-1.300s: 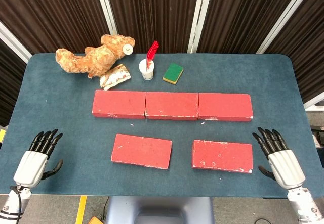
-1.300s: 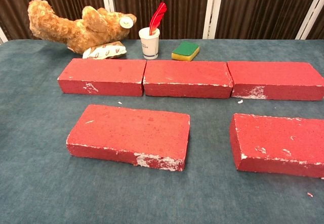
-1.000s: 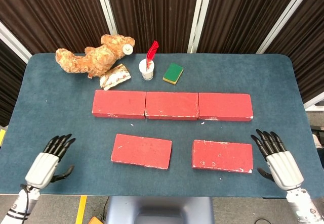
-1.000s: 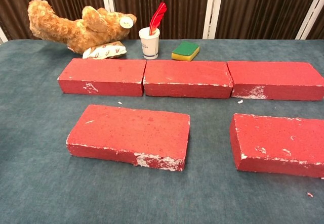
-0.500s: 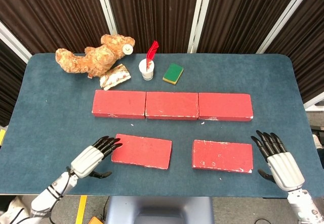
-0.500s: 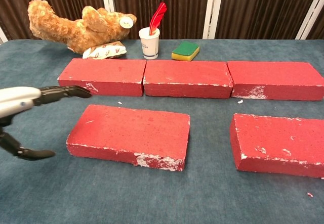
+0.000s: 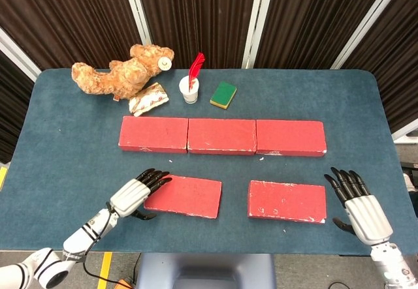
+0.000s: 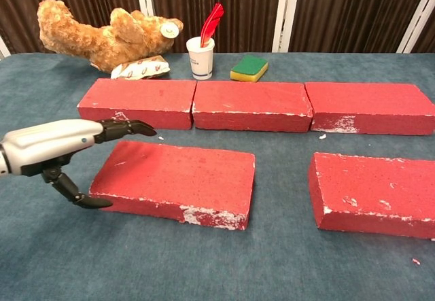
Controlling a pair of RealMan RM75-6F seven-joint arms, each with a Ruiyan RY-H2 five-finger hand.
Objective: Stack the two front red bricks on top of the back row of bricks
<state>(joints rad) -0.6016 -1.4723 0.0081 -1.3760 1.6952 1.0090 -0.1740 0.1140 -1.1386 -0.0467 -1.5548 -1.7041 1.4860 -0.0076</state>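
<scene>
Blue table (image 7: 52, 145): front-left brick (image 7: 183, 195) (no legible writing).

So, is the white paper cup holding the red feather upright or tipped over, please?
Upright: the white paper cup stands on its base, the red feather rising from it.

Looks like a robot lab test booth: a blue felt-covered table (image 7: 59, 139) backed by dark pleated curtains (image 7: 196, 15) on white poles, with staged props beyond the left hand (image 7: 134, 194), a teddy bear (image 7: 121, 72), a sponge (image 7: 223, 94).
</scene>
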